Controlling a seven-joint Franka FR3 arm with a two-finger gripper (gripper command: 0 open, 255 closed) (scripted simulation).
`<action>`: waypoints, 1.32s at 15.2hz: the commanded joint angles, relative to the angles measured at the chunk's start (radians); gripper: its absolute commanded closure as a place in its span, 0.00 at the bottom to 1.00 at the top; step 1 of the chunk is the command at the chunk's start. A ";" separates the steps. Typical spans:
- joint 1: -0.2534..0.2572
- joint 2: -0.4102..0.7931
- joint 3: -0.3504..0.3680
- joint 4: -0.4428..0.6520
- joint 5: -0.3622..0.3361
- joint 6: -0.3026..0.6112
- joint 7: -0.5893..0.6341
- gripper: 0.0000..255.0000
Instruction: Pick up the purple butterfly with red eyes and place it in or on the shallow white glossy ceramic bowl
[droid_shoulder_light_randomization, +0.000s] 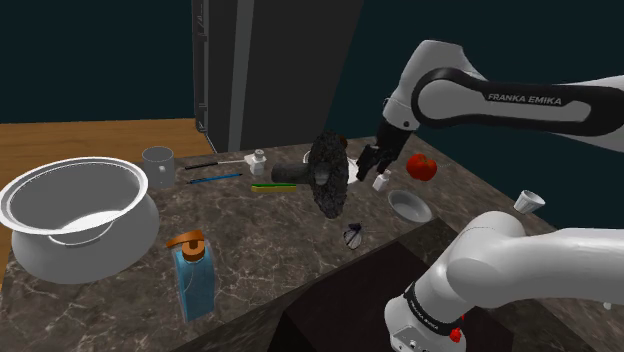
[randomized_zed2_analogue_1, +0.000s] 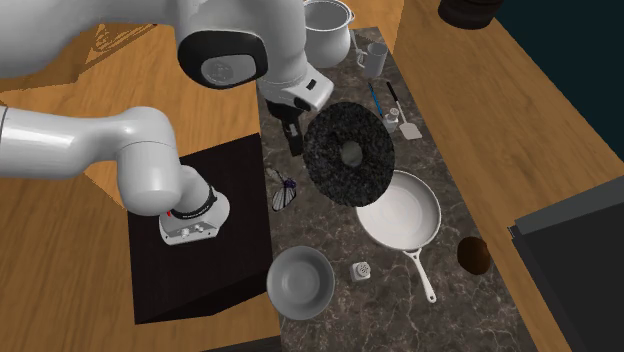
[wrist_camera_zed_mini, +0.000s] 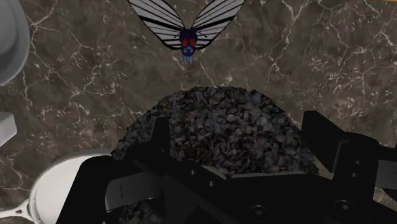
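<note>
The butterfly (wrist_camera_zed_mini: 186, 25) has grey wings striped in black, a dark purple body and red eyes. It lies on the marble counter ahead of my fingertips, and also appears near the counter's front edge (droid_shoulder_light_randomization: 353, 236) (randomized_zed2_analogue_1: 284, 192). The shallow white bowl (droid_shoulder_light_randomization: 409, 206) (randomized_zed2_analogue_1: 300, 283) sits on the counter beyond the butterfly. My gripper (wrist_camera_zed_mini: 240, 130) (droid_shoulder_light_randomization: 372, 160) (randomized_zed2_analogue_1: 293, 138) hovers above the counter, open. A rough black ring (droid_shoulder_light_randomization: 330, 175) (randomized_zed2_analogue_1: 348, 153) (wrist_camera_zed_mini: 216, 127) stands tilted at my fingertips; I cannot tell whether the fingers touch it.
A white frying pan (randomized_zed2_analogue_1: 405, 215) lies beside the ring, with a small shaker (randomized_zed2_analogue_1: 362, 270) near its handle. A large white pot (droid_shoulder_light_randomization: 75, 215), a grey mug (droid_shoulder_light_randomization: 158, 165), a blue soap bottle (droid_shoulder_light_randomization: 194, 275) and a red fruit (droid_shoulder_light_randomization: 422, 167) share the counter.
</note>
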 joint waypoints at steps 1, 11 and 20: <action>-0.009 0.024 -0.021 -0.060 -0.011 0.099 -0.017 0.00; -0.015 0.303 -0.124 -0.241 -0.025 0.615 -0.096 0.00; 0.021 0.459 -0.149 -0.258 0.003 0.788 -0.116 0.00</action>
